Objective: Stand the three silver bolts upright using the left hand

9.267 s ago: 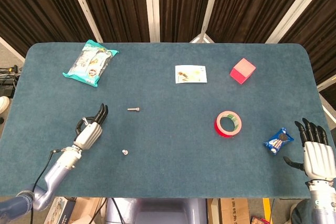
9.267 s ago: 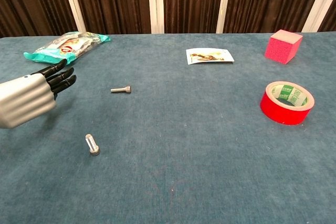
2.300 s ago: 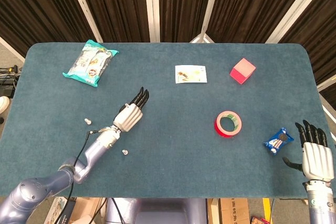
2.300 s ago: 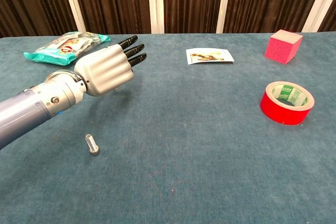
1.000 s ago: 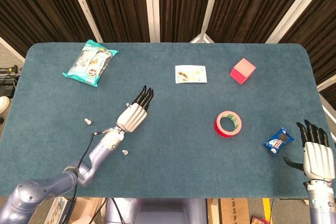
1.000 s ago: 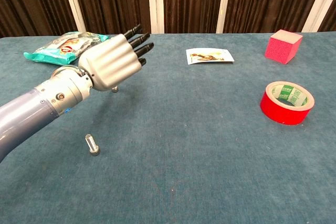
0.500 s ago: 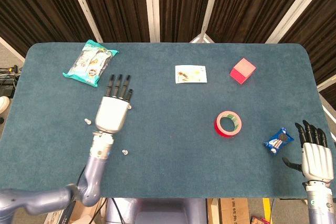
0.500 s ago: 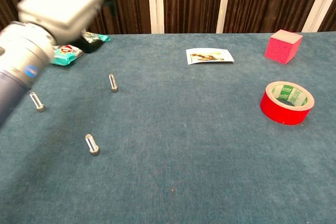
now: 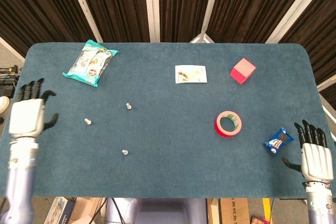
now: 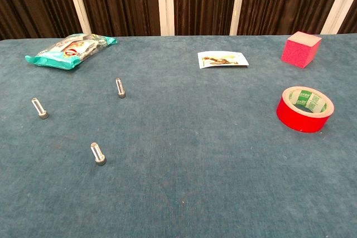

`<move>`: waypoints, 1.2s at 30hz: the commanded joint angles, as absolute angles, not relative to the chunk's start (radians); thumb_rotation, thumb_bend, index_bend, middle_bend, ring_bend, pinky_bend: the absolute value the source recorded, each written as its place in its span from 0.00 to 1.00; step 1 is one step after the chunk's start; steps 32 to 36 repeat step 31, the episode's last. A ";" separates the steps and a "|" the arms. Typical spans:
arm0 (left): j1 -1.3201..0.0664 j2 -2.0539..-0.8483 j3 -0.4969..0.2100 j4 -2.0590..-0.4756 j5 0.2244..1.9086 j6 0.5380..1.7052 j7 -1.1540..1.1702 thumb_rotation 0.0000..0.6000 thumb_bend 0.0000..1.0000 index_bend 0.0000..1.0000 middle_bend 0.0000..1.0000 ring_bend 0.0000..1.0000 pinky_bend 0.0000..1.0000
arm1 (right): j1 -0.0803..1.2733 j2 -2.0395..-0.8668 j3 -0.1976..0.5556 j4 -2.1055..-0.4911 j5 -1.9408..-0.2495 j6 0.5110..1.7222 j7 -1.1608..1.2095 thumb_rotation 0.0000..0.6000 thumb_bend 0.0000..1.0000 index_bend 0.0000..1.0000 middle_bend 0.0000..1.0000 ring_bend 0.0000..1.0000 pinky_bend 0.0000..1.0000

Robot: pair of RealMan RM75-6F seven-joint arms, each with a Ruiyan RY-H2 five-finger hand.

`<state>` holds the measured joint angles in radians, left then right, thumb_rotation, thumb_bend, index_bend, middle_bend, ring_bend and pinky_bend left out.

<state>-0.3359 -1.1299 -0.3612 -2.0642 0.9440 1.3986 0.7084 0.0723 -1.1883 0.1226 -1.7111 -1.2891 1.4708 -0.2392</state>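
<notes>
All three silver bolts stand upright on their heads on the blue desk (image 9: 168, 182): the far bolt (image 10: 119, 88), the left bolt (image 10: 39, 108) and the near bolt (image 10: 98, 153), well apart from one another, so the standing work appears finished and no further move on them seems needed. The left hand (image 9: 27, 116) hovers at the desk's left edge, away from the bolts, holding nothing, fingers apart. The right hand (image 9: 315, 156) rests at the right edge, also empty and spread.

Silver bolts (image 10: 120, 88); teal tablecloth (image 10: 195, 149); red tape roll (image 10: 304, 108); pink cube (image 10: 301, 48); turquoise packet (image 10: 70, 49).
</notes>
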 commanded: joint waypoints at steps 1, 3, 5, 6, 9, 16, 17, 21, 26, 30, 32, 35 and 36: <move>-0.243 -1.043 -0.309 -2.082 1.030 1.351 0.557 1.00 0.44 0.32 0.02 0.00 0.00 | 0.070 -1.185 0.120 -1.715 -1.296 1.475 -0.239 1.00 0.00 0.11 0.03 0.00 0.00; -0.218 -1.038 -0.275 -2.061 1.104 1.363 0.512 1.00 0.44 0.32 0.01 0.00 0.00 | 0.068 -1.182 0.119 -1.718 -1.300 1.478 -0.237 1.00 0.00 0.11 0.03 0.00 0.00; -0.191 -1.044 -0.243 -2.038 1.163 1.389 0.471 1.00 0.44 0.32 0.01 0.00 0.00 | 0.066 -1.178 0.119 -1.722 -1.304 1.482 -0.233 1.00 0.00 0.11 0.03 0.00 0.00; -0.178 -1.050 -0.228 -2.024 1.188 1.404 0.453 1.00 0.44 0.32 0.01 0.00 0.00 | 0.065 -1.176 0.119 -1.724 -1.305 1.485 -0.230 1.00 0.00 0.11 0.03 0.00 0.00; -0.146 -1.073 -0.187 -1.977 1.243 1.438 0.414 1.00 0.44 0.32 0.01 0.00 0.00 | 0.062 -1.168 0.119 -1.730 -1.311 1.488 -0.220 1.00 0.00 0.11 0.03 0.00 0.00; -0.125 -1.169 -0.141 -1.814 1.376 1.511 0.342 1.00 0.44 0.32 0.01 0.00 0.00 | 0.057 -1.151 0.122 -1.738 -1.323 1.497 -0.197 1.00 0.00 0.11 0.03 0.00 0.00; -0.120 -1.179 -0.135 -1.797 1.389 1.521 0.326 1.00 0.44 0.32 0.01 0.00 0.00 | 0.056 -1.150 0.122 -1.737 -1.324 1.499 -0.195 1.00 0.00 0.11 0.03 0.00 0.00; -0.100 -1.215 -0.120 -1.738 1.415 1.554 0.263 1.00 0.44 0.32 0.01 0.00 0.00 | 0.056 -1.145 0.118 -1.729 -1.342 1.500 -0.181 1.00 0.00 0.11 0.03 0.00 0.00; -0.081 -1.236 -0.116 -1.689 1.393 1.565 0.216 1.00 0.44 0.31 0.01 0.00 0.00 | 0.059 -1.145 0.112 -1.720 -1.358 1.494 -0.178 1.00 0.00 0.11 0.03 0.00 0.00; -0.077 -1.227 -0.116 -1.684 1.394 1.567 0.206 1.00 0.44 0.31 0.01 0.00 0.00 | 0.060 -1.148 0.108 -1.721 -1.364 1.494 -0.185 1.00 0.00 0.11 0.03 0.00 0.00; -0.076 -1.225 -0.117 -1.682 1.390 1.567 0.210 1.00 0.44 0.31 0.01 0.00 0.00 | 0.060 -1.149 0.107 -1.722 -1.366 1.494 -0.186 1.00 0.00 0.11 0.03 0.00 0.00; -0.076 -1.225 -0.117 -1.682 1.390 1.567 0.210 1.00 0.44 0.31 0.01 0.00 0.00 | 0.060 -1.149 0.107 -1.722 -1.366 1.494 -0.186 1.00 0.00 0.11 0.03 0.00 0.00; -0.076 -1.225 -0.117 -1.682 1.390 1.567 0.210 1.00 0.44 0.31 0.01 0.00 0.00 | 0.060 -1.149 0.107 -1.722 -1.366 1.494 -0.186 1.00 0.00 0.11 0.03 0.00 0.00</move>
